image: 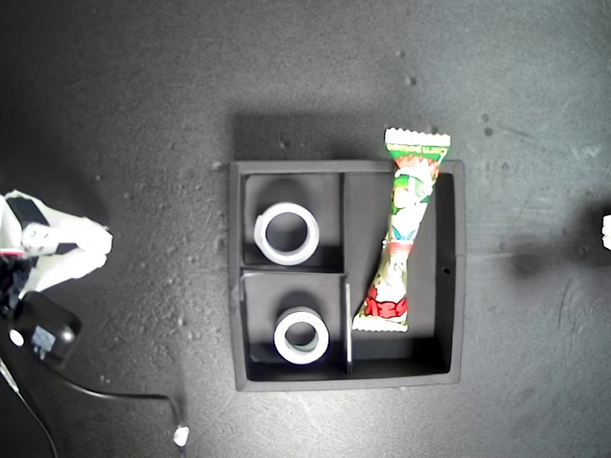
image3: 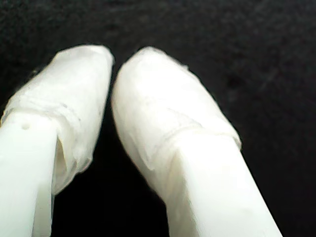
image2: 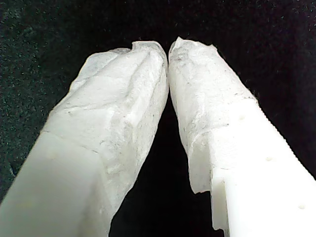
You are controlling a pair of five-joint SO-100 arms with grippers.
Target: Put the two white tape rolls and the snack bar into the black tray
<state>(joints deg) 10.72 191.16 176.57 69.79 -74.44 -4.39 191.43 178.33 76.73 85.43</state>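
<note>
The black tray (image: 456,277) lies in the middle of the exterior view. One white tape roll (image: 260,232), the wider one, sits in its upper small section. A smaller white tape roll (image: 281,339) sits in the lower small section. The snack bar (image: 406,224) lies slanted in the long section, its upper crimped end resting over the tray's wall. My first gripper (image2: 169,52) is shut with nothing in it, over dark matting. My second gripper (image3: 112,64) is also shut and holds nothing. No task object shows in either wrist view.
An arm (image: 48,253) with a black box (image: 43,329) and a trailing cable (image: 95,391) stands at the exterior view's left edge. A white sliver of another arm (image: 606,232) shows at that view's right edge. Dark matting surrounds the tray.
</note>
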